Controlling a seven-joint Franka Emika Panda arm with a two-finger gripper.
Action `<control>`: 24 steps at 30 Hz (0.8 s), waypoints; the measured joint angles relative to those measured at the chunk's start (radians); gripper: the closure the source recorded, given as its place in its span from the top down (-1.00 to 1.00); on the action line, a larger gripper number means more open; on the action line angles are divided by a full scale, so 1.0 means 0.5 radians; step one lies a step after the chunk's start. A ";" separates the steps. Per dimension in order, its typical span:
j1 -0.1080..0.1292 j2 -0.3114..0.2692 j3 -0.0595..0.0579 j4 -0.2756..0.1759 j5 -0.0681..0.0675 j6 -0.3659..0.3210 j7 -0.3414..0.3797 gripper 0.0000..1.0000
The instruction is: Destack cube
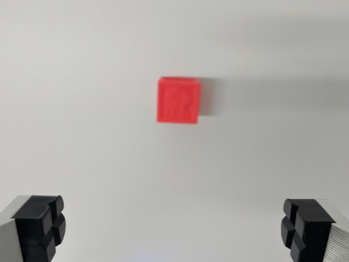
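Looking straight down from the wrist, the red cube (179,100) sits a little above the middle of the picture, alone on a pale, plain surface (82,142). The picture is soft, a touch blurred, so the raised pattern on the cube's top face cannot be read. A thin strip of a side face shows along its upper edge, and a grey shadow stretches away from it toward the wrist view's right. Whether this is one cube or one sitting on another cannot be told from above; only a single red outline shows.

Down at the bottom, the end effector (174,229) is spread wide and released. One black finger pad (43,224) sits in the lower corner on the wrist view's left, and the other sits in the lower corner on the wrist view's right, each on a grey metal finger. The gap between them is broad and holds nothing but bare surface. Both pads are well apart from the cube, which lies higher in the frame, roughly on the midline between them.

Around the cube, nothing crowds it: bare surface on every side, and no object lies between the fingers and the red block. A faint bluish glow touches the bottom edge of the picture, midway between the pads.
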 joint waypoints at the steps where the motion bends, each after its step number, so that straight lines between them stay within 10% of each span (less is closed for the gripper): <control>1: 0.000 -0.004 0.000 0.005 0.000 -0.008 0.000 1.00; 24: 0.000 -0.012 0.002 0.021 -0.001 -0.038 0.001 1.00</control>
